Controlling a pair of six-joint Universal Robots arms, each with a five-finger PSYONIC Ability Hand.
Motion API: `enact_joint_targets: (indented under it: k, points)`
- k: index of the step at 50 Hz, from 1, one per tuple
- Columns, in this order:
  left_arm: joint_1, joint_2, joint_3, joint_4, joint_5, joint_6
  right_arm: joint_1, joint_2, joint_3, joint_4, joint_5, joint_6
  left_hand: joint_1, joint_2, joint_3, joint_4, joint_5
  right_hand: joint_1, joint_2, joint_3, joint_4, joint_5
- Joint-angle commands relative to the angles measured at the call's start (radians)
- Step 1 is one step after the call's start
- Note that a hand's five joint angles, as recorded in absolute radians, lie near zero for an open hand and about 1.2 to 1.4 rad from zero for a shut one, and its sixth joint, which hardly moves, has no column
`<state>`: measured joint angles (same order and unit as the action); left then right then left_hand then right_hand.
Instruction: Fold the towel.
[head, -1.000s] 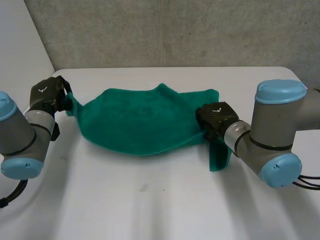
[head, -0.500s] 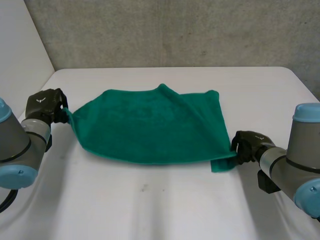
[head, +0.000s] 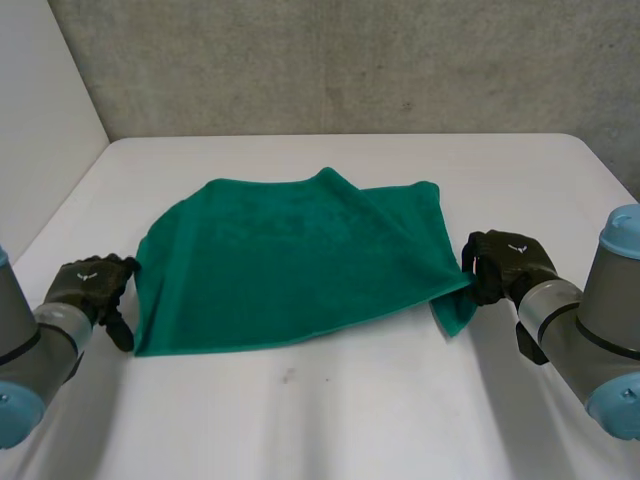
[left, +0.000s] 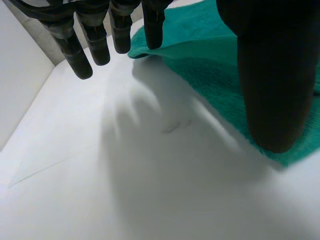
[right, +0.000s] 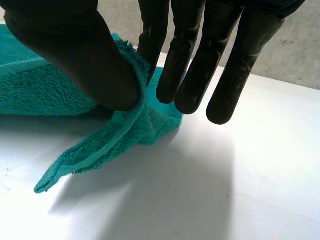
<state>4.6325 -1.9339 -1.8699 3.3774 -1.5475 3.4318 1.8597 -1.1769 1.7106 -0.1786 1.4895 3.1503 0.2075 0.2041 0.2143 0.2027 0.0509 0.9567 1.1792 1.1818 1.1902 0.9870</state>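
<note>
The green towel lies spread nearly flat in the middle of the white table. Its far edge is humped into a small peak and its right side is doubled under along a slanting fold, so a loose flap pokes out at the near right corner. It looks like thick terry: soft, limp and light, with a nap that should grip rather than slip and nothing that can break. It will likely sag and drag wherever it is not held, so a single pinch would leave the rest trailing. The sound places to take hold are the two near corners, pinched right at the hem, with the cloth kept taut between them as it is carried toward the far edge. At the near right corner the right hand has such a hold: its wrist view shows the thumb pressing a bunched bit of the edge against one finger, the other fingers straight and clear, the flap trailing toward the table. At the near left corner the left hand sits just beside the towel with no hold on it. Its fingers are straight and spread over bare table, and the thumb is over the corner without closing on it.
</note>
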Motion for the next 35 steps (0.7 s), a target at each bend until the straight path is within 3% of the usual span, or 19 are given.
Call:
enact_joint_targets:
  k: [1, 20, 35]
  points:
    - [-0.015, 0.111, -0.103, -0.001, 0.03, 0.03, -0.001, 0.006, 0.003, 0.001, 0.0, -0.018, -0.033, -0.03, -0.04, -0.028, -0.051, 0.44, 0.217, 0.215, 0.206, 0.235]
    - [-0.072, 0.268, -0.179, -0.006, 0.041, 0.033, -0.014, -0.033, 0.041, -0.045, 0.005, -0.099, -0.026, -0.023, -0.033, -0.021, -0.044, 0.44, 0.217, 0.215, 0.206, 0.235]
    - [-0.083, 0.013, -0.064, -0.013, 0.041, 0.035, 0.001, -0.058, 0.054, -0.045, 0.002, -0.144, 0.009, 0.012, 0.002, 0.014, -0.009, 0.44, 0.217, 0.215, 0.206, 0.235]
